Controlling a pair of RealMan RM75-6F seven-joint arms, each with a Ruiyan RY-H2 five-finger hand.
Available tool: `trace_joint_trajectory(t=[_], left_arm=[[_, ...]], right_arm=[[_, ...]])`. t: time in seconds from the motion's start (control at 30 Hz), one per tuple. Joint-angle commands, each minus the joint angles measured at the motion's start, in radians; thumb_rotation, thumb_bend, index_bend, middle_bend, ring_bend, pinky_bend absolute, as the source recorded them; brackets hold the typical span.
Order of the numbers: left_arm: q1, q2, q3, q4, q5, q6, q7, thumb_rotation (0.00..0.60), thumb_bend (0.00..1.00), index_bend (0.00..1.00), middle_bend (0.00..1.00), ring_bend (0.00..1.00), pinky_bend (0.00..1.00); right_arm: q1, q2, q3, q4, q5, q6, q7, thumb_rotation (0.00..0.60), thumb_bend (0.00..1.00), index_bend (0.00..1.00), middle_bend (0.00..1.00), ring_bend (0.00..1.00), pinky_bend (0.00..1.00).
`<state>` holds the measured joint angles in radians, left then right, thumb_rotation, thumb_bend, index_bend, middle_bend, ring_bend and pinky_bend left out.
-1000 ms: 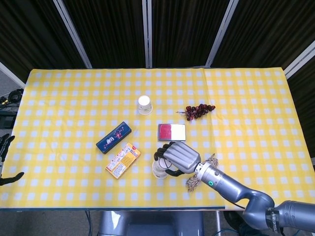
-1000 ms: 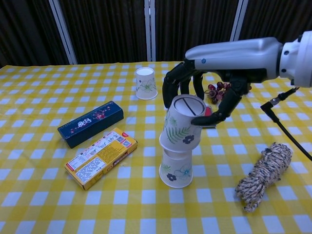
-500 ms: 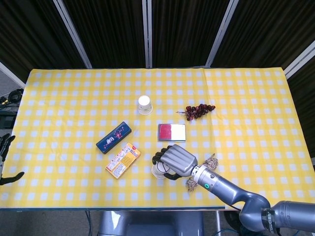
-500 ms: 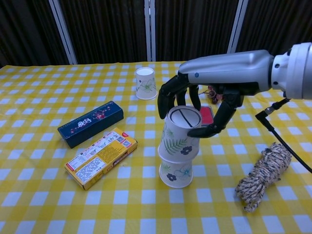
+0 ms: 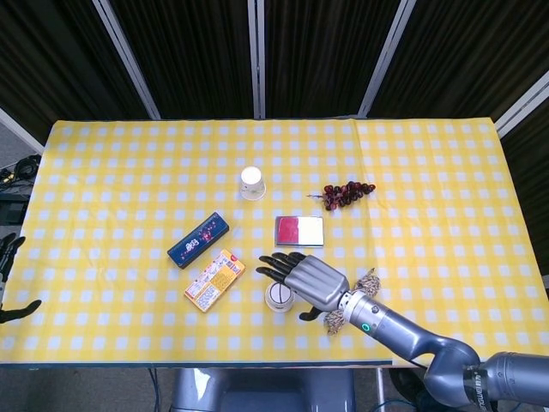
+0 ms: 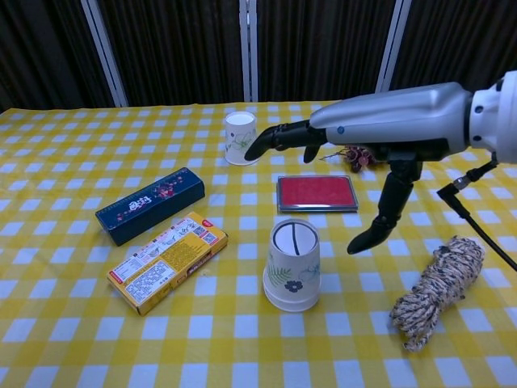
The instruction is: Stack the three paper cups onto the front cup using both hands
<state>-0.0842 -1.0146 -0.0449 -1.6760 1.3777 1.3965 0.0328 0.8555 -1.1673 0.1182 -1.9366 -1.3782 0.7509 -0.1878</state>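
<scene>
The right hand (image 6: pixel 347 153) has black fingers (image 6: pixel 275 139), a silver-grey shell, a small teal ring mark on the smooth grey forearm (image 6: pixel 404 113), and a black cable (image 6: pixel 477 222) trailing at the frame's right.

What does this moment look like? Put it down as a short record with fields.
stack: front stack of cups upside down near the table's front edge, released
remaining cup: lone cup upside down, further back
right hand: right hand open above the stack, fingers spread, touching nothing
left hand: left hand at the table's left edge, holding nothing
other items: blue box, yellow box, red case, grapes, rope bundle
</scene>
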Motion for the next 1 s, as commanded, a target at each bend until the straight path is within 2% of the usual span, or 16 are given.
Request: trace_joint_trajectory(t=[0.03, 0.13, 0.3, 0.43, 0.53, 0.63, 0.77, 0.87, 1.0], left_arm=[[0.000, -0.001, -0.001, 0.002, -0.004, -0.001, -0.001, 0.600, 0.00, 0.00, 0.00, 0.00, 0.00], [-0.002, -0.004, -0.003, 0.007, -0.008, -0.003, -0.001, 0.600, 0.00, 0.00, 0.00, 0.00, 0.00], [-0.009, -0.013, -0.011, 0.021, -0.013, -0.008, -0.004, 0.600, 0.00, 0.00, 0.00, 0.00, 0.00], [-0.048, -0.044, -0.026, 0.090, 0.008, -0.036, -0.012, 0.600, 0.00, 0.00, 0.00, 0.00, 0.00], [-0.136, -0.063, -0.070, 0.160, 0.046, -0.102, -0.091, 0.600, 0.00, 0.00, 0.00, 0.00, 0.00], [-0.214, -0.073, -0.107, 0.196, 0.061, -0.163, -0.129, 0.600, 0.00, 0.00, 0.00, 0.00, 0.00], [-0.294, -0.080, -0.139, 0.215, 0.061, -0.237, -0.141, 0.600, 0.00, 0.00, 0.00, 0.00, 0.00], [-0.387, -0.110, -0.175, 0.251, 0.043, -0.324, -0.121, 0.600, 0.00, 0.00, 0.00, 0.00, 0.01], [-0.481, -0.177, -0.209, 0.312, 0.016, -0.402, -0.097, 0.600, 0.00, 0.03, 0.00, 0.00, 0.08]], right_arm=[[-0.034, 0.027, -0.019, 0.010, -0.044, 0.059, -0.023, 0.600, 0.00, 0.00, 0.00, 0.01, 0.12], [-0.117, 0.066, -0.055, 0.072, -0.143, 0.204, -0.049, 0.600, 0.00, 0.00, 0.00, 0.00, 0.07], [-0.223, 0.077, -0.098, 0.186, -0.248, 0.386, 0.011, 0.600, 0.00, 0.00, 0.00, 0.00, 0.00], [-0.306, 0.068, -0.125, 0.298, -0.272, 0.504, 0.109, 0.600, 0.00, 0.00, 0.00, 0.00, 0.00], [-0.394, 0.064, -0.148, 0.361, -0.228, 0.577, 0.191, 0.600, 0.00, 0.00, 0.00, 0.00, 0.00], [-0.441, 0.056, -0.147, 0.362, -0.193, 0.610, 0.230, 0.600, 0.00, 0.00, 0.00, 0.00, 0.00], [-0.470, 0.054, -0.139, 0.338, -0.156, 0.620, 0.222, 0.600, 0.00, 0.00, 0.00, 0.00, 0.00], [-0.491, 0.057, -0.130, 0.303, -0.120, 0.621, 0.174, 0.600, 0.00, 0.00, 0.00, 0.00, 0.00], [-0.508, 0.054, -0.116, 0.277, -0.091, 0.631, 0.112, 0.600, 0.00, 0.00, 0.00, 0.00, 0.00]])
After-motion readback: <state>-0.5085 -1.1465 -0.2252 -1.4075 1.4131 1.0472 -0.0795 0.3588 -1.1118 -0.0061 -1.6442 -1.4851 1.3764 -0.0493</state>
